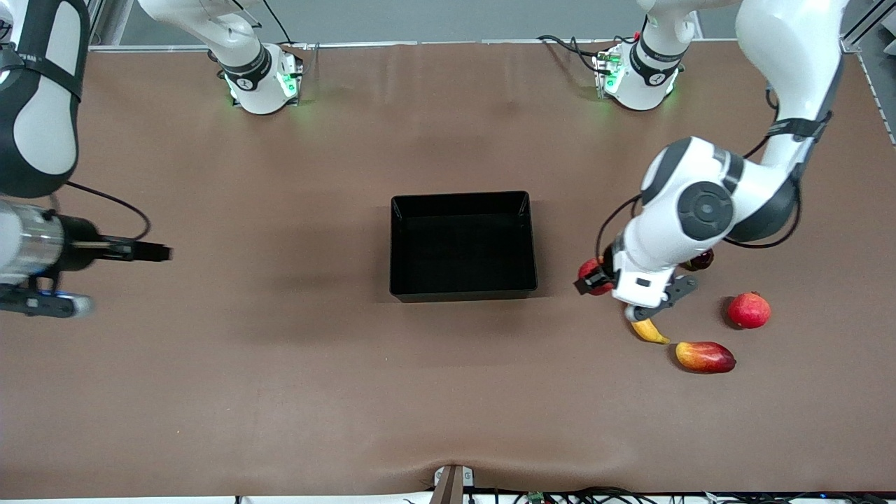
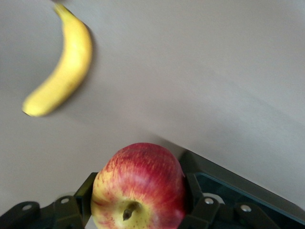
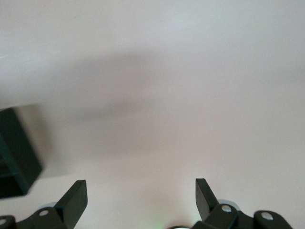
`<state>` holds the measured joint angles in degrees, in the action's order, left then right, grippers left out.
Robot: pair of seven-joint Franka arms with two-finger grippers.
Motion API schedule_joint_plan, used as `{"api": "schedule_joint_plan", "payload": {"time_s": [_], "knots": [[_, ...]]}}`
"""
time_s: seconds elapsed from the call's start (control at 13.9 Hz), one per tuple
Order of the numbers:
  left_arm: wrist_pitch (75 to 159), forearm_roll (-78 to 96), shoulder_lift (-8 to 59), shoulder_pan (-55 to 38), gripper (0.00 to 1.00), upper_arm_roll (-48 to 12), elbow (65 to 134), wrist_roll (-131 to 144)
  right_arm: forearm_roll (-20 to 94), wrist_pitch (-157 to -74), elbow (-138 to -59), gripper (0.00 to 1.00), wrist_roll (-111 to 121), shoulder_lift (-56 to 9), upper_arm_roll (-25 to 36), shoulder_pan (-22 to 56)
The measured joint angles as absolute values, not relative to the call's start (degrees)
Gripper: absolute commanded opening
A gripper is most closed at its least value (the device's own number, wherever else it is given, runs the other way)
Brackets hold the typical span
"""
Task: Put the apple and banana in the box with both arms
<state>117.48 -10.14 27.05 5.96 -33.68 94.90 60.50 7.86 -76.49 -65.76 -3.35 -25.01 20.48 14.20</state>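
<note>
My left gripper (image 1: 595,278) is shut on the apple (image 1: 590,268), red with yellowish patches, well above the table between the box (image 1: 462,290) and the other fruit. In the left wrist view the apple (image 2: 138,183) fills the space between both fingers (image 2: 87,187). The yellow banana (image 1: 651,331) lies on the table nearer the front camera than the left gripper, and it also shows in the left wrist view (image 2: 64,62). The black box stands empty mid-table. My right gripper (image 1: 155,251) is open and empty over the table toward the right arm's end; its fingers (image 3: 76,195) stand wide apart.
A red-yellow mango (image 1: 705,357), a plain red round fruit (image 1: 748,310) and a dark fruit (image 1: 701,260) lie near the banana at the left arm's end. A corner of the box (image 3: 14,157) shows in the right wrist view. The box's wall (image 2: 248,188) shows beside the apple.
</note>
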Motion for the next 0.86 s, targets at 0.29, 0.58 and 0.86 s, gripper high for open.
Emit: {"api": "schedule_joint_plan", "payload": {"time_s": [0.29,0.58,0.86], "knots": [[122.4,-10.1,29.7,2.4,0.0,-33.7,94.9,67.6,5.0,-75.5,-67.2,1.0,-3.3,-16.5,20.4,14.3],[125.1,-10.7,31.8,0.5,0.0,-33.7,95.0,68.9,0.9,-75.6,-76.8,1.0,-3.3,-5.2,20.2,14.2],[126.5,-11.7,33.1,-0.8,0.0,-33.7,95.0,69.1,0.3,-78.2,-86.6,1.0,-3.3,2.2,20.4,13.8]]}}
